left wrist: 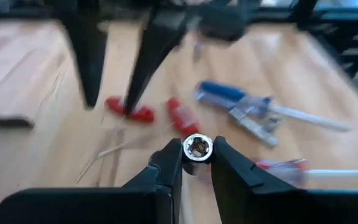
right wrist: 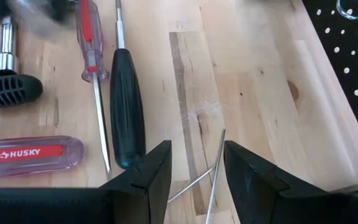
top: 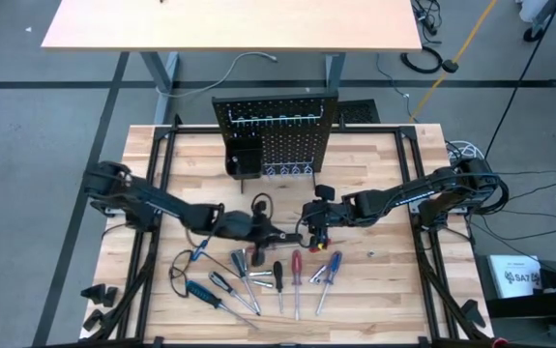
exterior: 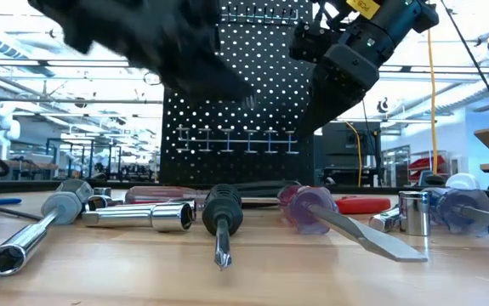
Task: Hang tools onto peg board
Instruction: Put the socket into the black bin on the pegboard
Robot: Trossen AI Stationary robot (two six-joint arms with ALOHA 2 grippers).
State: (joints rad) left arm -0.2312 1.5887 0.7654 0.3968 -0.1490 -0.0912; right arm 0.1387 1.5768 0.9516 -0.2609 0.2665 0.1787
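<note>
We saw the left tool [top: 279, 235] stretched low over the middle of the blond butcher-block surface [top: 374, 290], its dark tapered fingers [left wrist: 166, 165] clenched on a small shiny socket [left wrist: 197, 147], a round chrome piece with a hollow end, held off the wood. Below it lay red-capped pliers [left wrist: 129, 111] with thin bare wires trailing beside them, and a blue-handled driver [left wrist: 228, 94] with a long steel shaft.

Along the near edge of the surface, the tools [top: 258, 275] lay fanned out in a row: a blue-handled driver [top: 202, 292] at the left, chrome nut drivers with hexagonal mouths [exterior: 23, 240], a ribbed black-handled Phillips driver [exterior: 221, 212], a red-handled driver [top: 296, 263], and a clear purple-tinted flat-blade driver [exterior: 312, 208] toward the right.

Behind them, at the far middle of the surface, the peg board [top: 287, 130] stood upright, a black perforated panel carrying a row of metal hooks [exterior: 235, 138] and a small black bin [top: 244, 155] at its left.

The right tool [top: 318, 232] hovered just right of the left one, above the tool row. Its broad black fingers [right wrist: 150, 171] stood partly apart with nothing gripped; between them we saw only thin steel rods [right wrist: 213, 171] lying on the wood, beside a smooth black handle [right wrist: 127, 112] and a clear red-striped Husky handle [right wrist: 26, 154].
</note>
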